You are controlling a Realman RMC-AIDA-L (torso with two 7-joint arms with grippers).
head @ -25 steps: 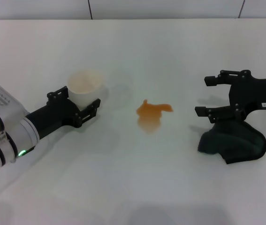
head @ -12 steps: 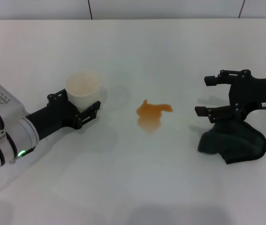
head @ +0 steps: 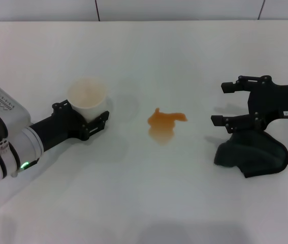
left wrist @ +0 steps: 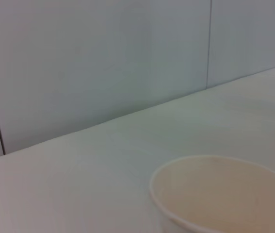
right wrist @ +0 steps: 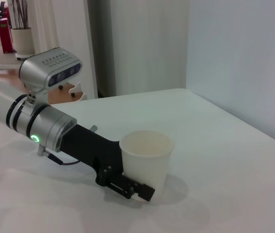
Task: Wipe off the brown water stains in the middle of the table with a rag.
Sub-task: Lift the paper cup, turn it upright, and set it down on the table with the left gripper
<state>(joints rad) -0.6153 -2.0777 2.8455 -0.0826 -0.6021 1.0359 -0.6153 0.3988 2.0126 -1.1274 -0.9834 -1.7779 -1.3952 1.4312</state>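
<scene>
1 white paper cup [head: 87,96], upright, open and empty inside, left of centre. Grey panelled wall [left wrist: 103,58] behind, vertical seams.

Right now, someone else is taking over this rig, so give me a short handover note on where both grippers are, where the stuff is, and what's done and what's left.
Left gripper: part open around the white paper cup, which is upright on the left side of the table.
Right gripper: open, empty, hovering on the right side, just above and behind the rag.
Rag: lying in a lump on the table at the right, not grasped.
Brown water stains: in the middle of the table, between cup and rag, untouched.
Done: nothing wiped.
Left: grasp the rag with the right gripper, bring it to the stains and wipe them off.
</scene>
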